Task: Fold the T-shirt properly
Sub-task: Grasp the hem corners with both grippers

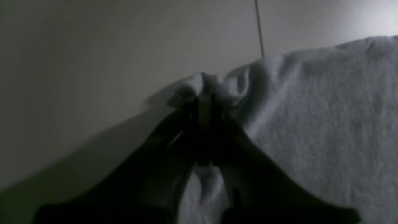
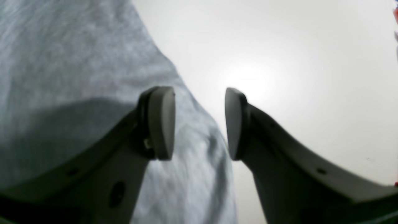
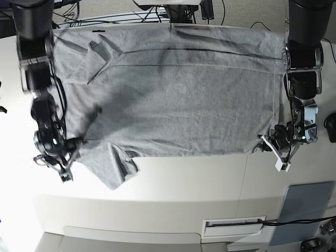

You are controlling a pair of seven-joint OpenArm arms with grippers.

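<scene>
We see soft grey shirt [image 3: 184, 100] spread across pale bench [image 3: 157, 184], near edge running between tools. Left tool [image 1: 202, 99] pinches its corner; right tool [image 2: 199, 124] open over another edge, bare bench alongside.

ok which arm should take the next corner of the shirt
Right, I'd say: its pincer is open around an edge of the shirt, while the left pincer is already shut on a corner.
</scene>
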